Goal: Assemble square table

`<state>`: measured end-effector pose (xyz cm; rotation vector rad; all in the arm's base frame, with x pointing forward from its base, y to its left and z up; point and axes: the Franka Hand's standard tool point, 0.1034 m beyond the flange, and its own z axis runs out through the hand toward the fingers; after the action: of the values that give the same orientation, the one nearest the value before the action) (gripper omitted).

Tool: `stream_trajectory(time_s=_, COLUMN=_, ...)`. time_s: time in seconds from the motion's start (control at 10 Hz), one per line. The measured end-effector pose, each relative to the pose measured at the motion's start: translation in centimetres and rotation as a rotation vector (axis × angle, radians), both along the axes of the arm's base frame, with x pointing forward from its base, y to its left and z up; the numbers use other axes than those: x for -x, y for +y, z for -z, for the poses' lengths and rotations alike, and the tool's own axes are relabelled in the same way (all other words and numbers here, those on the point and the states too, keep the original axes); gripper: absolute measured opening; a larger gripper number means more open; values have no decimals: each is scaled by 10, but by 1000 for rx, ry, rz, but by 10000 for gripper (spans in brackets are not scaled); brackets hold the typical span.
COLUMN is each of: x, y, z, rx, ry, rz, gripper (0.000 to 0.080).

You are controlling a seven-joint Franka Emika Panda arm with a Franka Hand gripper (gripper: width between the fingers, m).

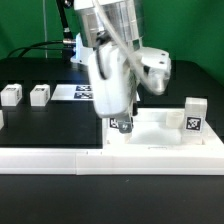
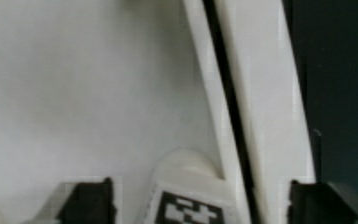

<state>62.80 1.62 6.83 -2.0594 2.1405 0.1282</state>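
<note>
In the exterior view the arm [image 1: 108, 60] is blurred and covers the middle of the work surface [image 1: 40, 125], so the gripper [image 1: 121, 122] shows only as a dark tip and its fingers cannot be told apart. It hangs low over the end of the table top [image 1: 160, 132] nearer the exterior view's left. The top lies towards the surface's front edge, just behind the long white rail [image 1: 60, 158]. One tagged leg [image 1: 193, 115] stands upright at the top's far end, well apart from the gripper. Two more legs [image 1: 10, 95] [image 1: 40, 94] sit near the back on the exterior view's left, and the marker board [image 1: 78, 92] is half hidden behind the arm. In the wrist view the table top [image 2: 69, 90] fills most of the picture, cut off on every side but the right. The gripper [image 2: 190, 190] is released. Its dark fingers [image 2: 87, 200] stand apart with a white tagged piece [image 2: 194, 208] between them, clear of both. The piece is cropped, so what it is stays unclear.
</note>
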Motion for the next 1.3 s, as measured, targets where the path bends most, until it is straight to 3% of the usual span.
stream_trajectory(time_s=0.1, x=4, y=5, z=-2, rx=23, ry=-46, rz=-211, gripper=610)
stream_trajectory(time_s=0.2, x=10, y=10, z=-2, rx=23, ry=-54, rz=-326, gripper=642)
stream_trajectory(time_s=0.7, x=10, y=3, z=-1, rx=53, ry=-99, rz=-620, gripper=649)
stream_trajectory(time_s=0.8, x=10, y=-3, z=-1, rx=98, ry=-107, rz=-836, gripper=649)
stream_trajectory(time_s=1.0, x=11, y=4, z=0, rx=139, ry=-105, rz=-1093, gripper=649)
stream_trajectory(time_s=1.3, x=11, y=1, z=0, rx=139, ry=-99, rz=-1045, gripper=620)
